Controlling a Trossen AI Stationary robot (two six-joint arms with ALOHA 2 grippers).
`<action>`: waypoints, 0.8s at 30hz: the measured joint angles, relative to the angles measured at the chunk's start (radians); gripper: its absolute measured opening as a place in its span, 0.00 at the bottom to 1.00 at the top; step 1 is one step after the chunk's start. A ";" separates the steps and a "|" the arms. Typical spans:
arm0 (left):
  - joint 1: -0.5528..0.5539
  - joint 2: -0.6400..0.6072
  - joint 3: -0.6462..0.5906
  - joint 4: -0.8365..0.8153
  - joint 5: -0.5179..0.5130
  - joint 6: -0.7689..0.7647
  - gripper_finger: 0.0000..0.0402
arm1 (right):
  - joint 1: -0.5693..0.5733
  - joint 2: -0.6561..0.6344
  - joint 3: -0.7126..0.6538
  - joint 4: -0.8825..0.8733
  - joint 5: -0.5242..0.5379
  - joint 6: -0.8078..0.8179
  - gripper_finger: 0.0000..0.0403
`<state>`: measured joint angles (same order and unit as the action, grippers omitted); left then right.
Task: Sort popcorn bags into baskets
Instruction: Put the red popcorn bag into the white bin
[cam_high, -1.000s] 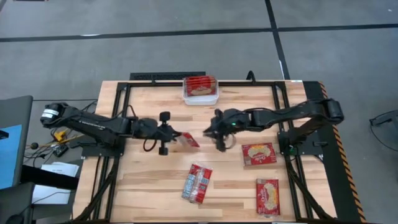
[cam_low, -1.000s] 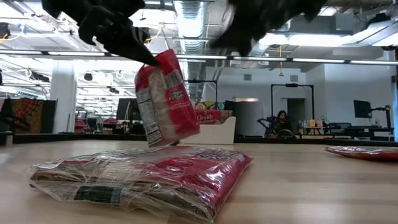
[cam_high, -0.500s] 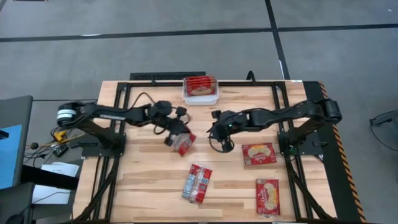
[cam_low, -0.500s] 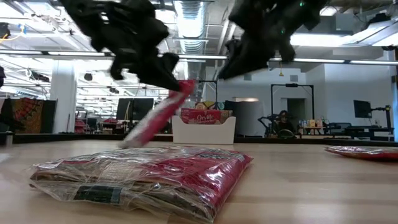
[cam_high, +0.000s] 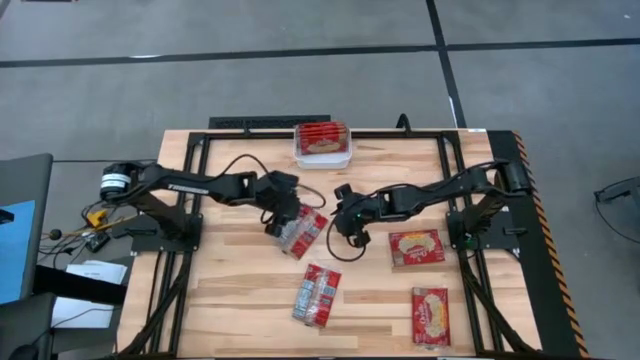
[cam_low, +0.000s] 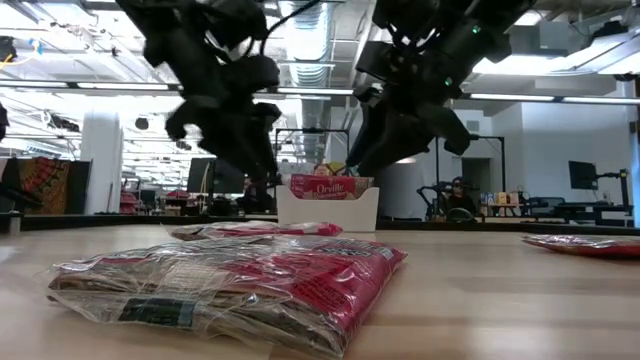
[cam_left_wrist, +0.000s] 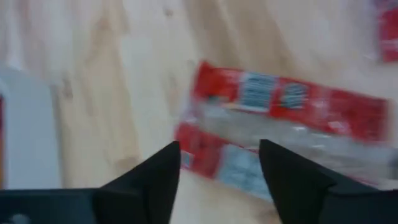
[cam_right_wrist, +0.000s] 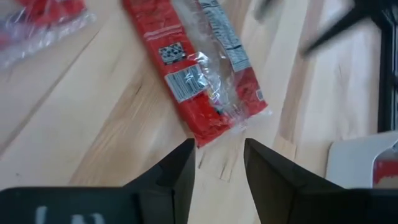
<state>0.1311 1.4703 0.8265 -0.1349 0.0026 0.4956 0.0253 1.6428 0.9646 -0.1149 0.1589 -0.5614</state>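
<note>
A red popcorn bag lies flat on the table at mid-table, back side up, also seen in the left wrist view and the right wrist view. My left gripper hovers open just above the bag's left end, clear of it. My right gripper stands open just right of the same bag, above the table. The white basket at the far middle holds red bags. Three more bags lie near: one, one, one.
A black frame runs along the table's left, far and right sides. Bare wood lies between the dropped bag and the basket. In the low view a crinkled bag fills the foreground.
My left gripper carried the bag down and toward the table's right, tipped it from hanging to slanting, then opened and let go; the bag now lies flat on the table. My right gripper has sunk toward the table, rolled about its own line, and opened wider.
</note>
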 joint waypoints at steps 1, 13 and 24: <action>-0.016 -0.004 0.000 -0.018 0.008 -0.020 0.55 | -0.001 0.000 0.000 0.003 0.000 0.028 0.41; -0.228 -0.012 -0.100 -0.056 -0.017 -0.058 0.58 | -0.008 0.073 -0.003 0.137 0.000 0.172 0.36; -0.237 0.041 -0.105 0.019 0.002 -0.044 0.57 | -0.013 0.063 -0.001 0.095 0.000 0.385 0.29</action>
<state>-0.1055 1.5118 0.7211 -0.1157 0.0042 0.4515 0.0124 1.7061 0.9638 -0.0203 0.1585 -0.1764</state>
